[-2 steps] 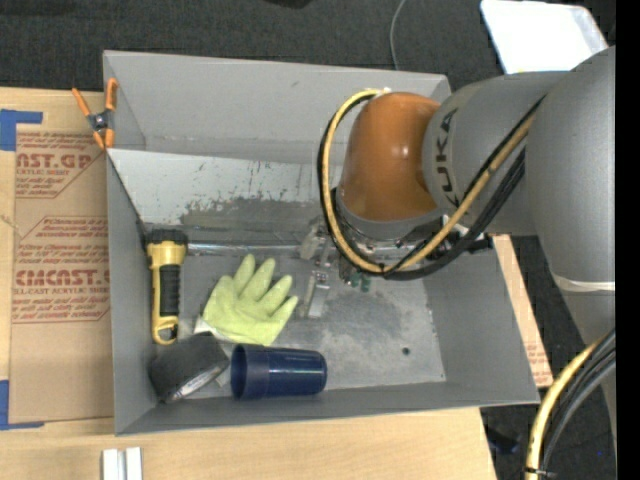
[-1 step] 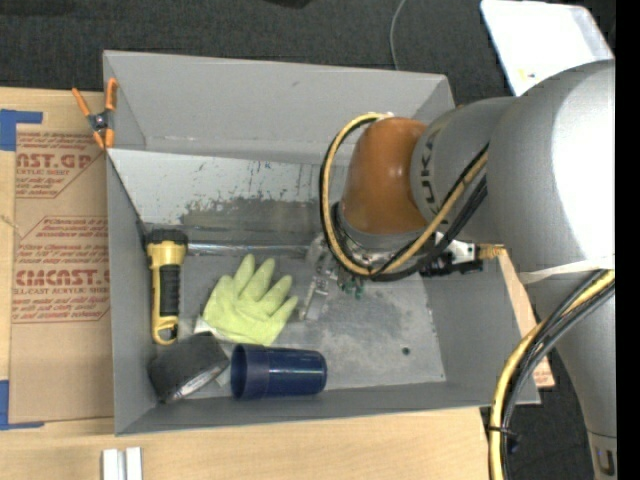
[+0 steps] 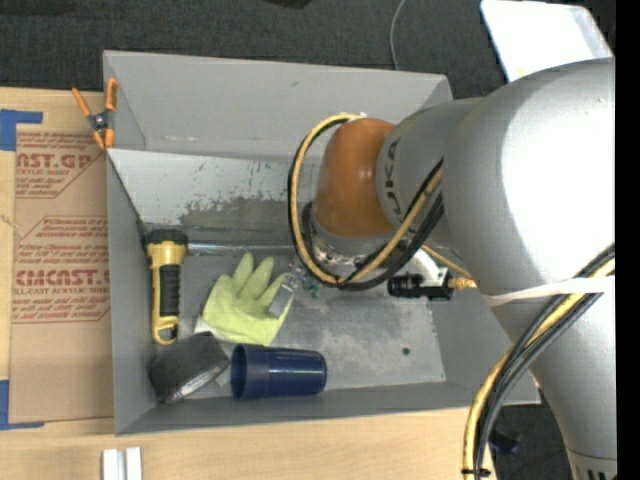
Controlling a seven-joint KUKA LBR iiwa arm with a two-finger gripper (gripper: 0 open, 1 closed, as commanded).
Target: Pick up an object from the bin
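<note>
Gripper (image 3: 300,285) is hovering low, right of a yellow torch (image 3: 165,288), at the far edge of the yellow-green glove (image 3: 243,298) lying just beside that torch, probably lining up a grasp. The arm's orange cover (image 3: 350,173) is partly hiding the claw, so its opening cannot be told.

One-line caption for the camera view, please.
Gripper at the edge of a yellow-green glove in the bin; yellow flashlight, blue cup and dark grey object nearby.

Bright, even overhead light, little shadow.
Broad soft highlights are seen on the silver arm (image 3: 545,158) and its orange cover (image 3: 350,178); the back wall of the grey bin (image 3: 250,98) is evenly lit, and only faint shade is cast on its floor.
</note>
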